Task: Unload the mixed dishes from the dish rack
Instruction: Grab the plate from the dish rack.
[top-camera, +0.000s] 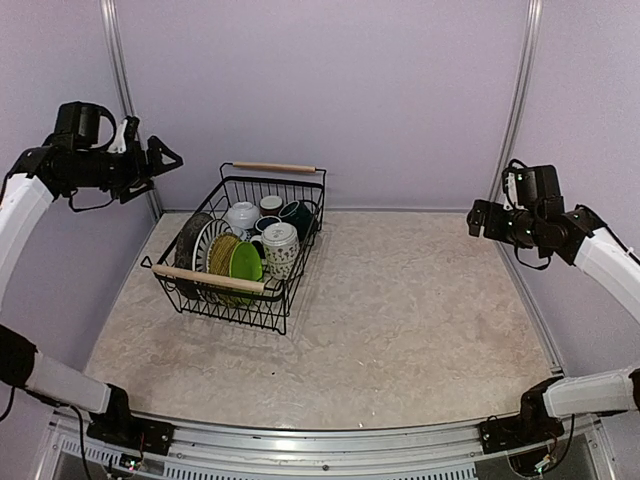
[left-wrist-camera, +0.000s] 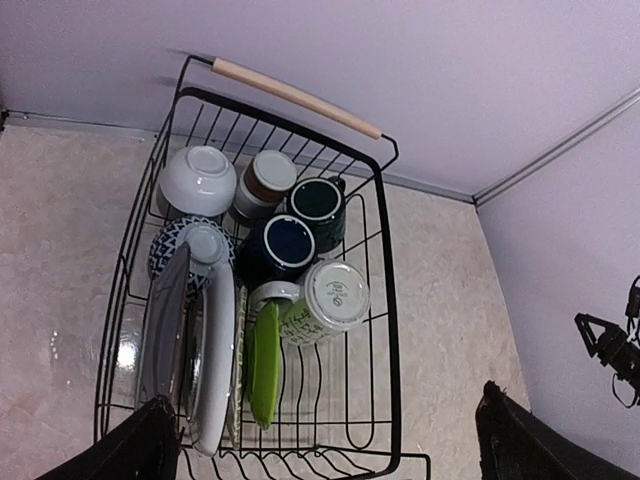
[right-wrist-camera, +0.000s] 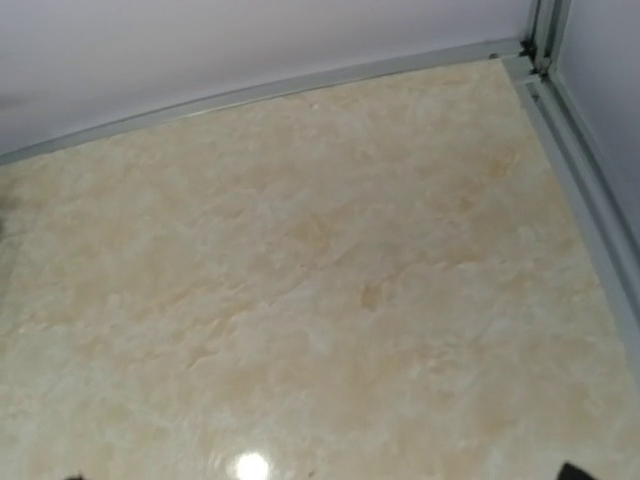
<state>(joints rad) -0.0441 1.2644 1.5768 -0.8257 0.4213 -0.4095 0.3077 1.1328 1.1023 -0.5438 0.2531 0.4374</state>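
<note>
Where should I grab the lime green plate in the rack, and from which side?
Probably its upper rim, from straight above: the lime green plate stands on edge in the dish rack, so a finger could drop down each face; the patterned mug crowds one side.

**Three cameras, one overview**

The top camera sits high behind the arm bases. It looks forward and down over the whole table (top-camera: 400, 320) to the back wall (top-camera: 350, 90). The left wrist camera hangs above the near end of the rack (left-wrist-camera: 295, 95), tilted steeply down toward the far handle. It is much closer than the top view, and both views show the rack. The right wrist camera looks down, close in, at the table's far right corner, which the top view also covers.
</note>
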